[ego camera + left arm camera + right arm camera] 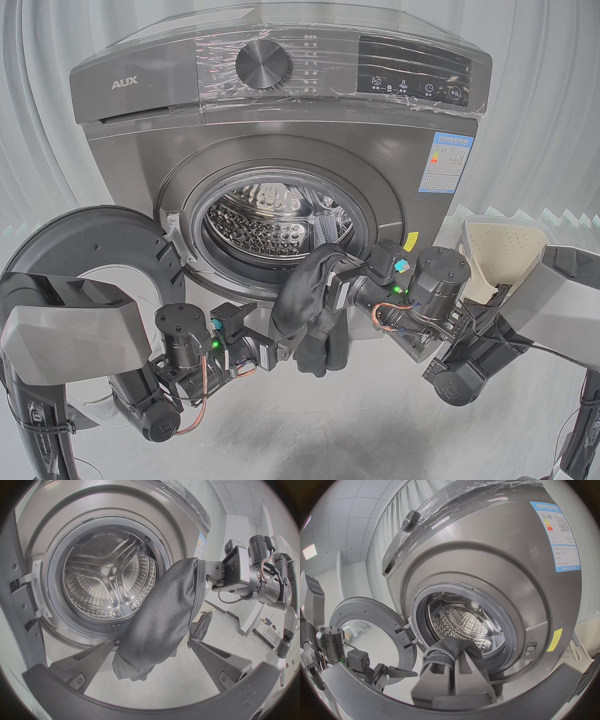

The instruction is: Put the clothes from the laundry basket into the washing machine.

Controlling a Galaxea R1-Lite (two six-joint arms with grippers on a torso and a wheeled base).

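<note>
Here, right gripper point(454, 664) pinches dark garment point(306, 300) before the drum point(275, 219) — left gripper point(149, 644) spread just beside.

right claw point(455, 664): clamped on dark garment point(442, 648) | washing machine point(493, 561): door point(359, 611) open | drum point(465, 623): just behind garment

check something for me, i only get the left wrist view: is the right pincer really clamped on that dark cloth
Observer: Yes. In the right wrist view the right pincer is shut on the dark garment, which drapes over it.
Operator: where's the door
Observer: The door stands swung open on the robot's left side of the washing machine.
Operator: and the basket
Observer: The laundry basket stands on the machine's other side, at the robot's right.
</note>
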